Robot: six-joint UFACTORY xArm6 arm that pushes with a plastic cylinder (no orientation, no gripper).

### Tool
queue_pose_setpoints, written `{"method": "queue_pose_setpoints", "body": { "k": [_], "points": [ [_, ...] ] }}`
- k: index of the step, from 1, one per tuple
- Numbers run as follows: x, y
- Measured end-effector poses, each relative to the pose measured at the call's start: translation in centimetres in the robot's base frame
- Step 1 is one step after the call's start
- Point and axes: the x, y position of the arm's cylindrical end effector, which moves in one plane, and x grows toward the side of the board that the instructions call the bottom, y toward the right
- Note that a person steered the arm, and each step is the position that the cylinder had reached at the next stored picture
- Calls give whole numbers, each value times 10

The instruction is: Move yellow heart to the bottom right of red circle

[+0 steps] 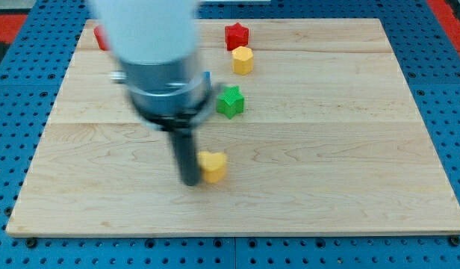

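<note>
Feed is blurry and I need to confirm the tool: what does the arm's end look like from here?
A wide white upper housing, blurred, over a grey and black ringed collar, narrowing to a straight dark rod. My tip is its blunt lower end. No cables or markings are legible.

Pale wooden board (327, 149) with visible grain (smooth, faint plank seams), matt plastic-looking yellow heart (213, 166), glossy dark rod, my tip (190, 181), blue perforated surround (21, 82)

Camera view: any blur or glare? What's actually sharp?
Camera view: the arm's pale housing is strongly smeared, and my tip looks soft too, sitting just left of the yellow heart. The green star, red star and yellow hexagon read fairly crisp. Lighting is even on the wooden board, with no harsh glare and only faint shadows.
</note>
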Motion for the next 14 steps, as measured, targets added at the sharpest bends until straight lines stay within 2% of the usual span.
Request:
{"method": "queue_pose_setpoints", "body": {
  "k": [1,2,3,4,6,7,8,9,10,11,12,13,14],
  "points": [
    [27,1],
    [30,84],
    [16,64],
    [-35,46],
    [-29,1],
    [-6,-69],
    [-80,-115],
    [-72,-158],
    [-49,-163],
    [-127,-186],
    [-167,-193],
    [-135,-178],
    [-129,-255]
  ]
}}
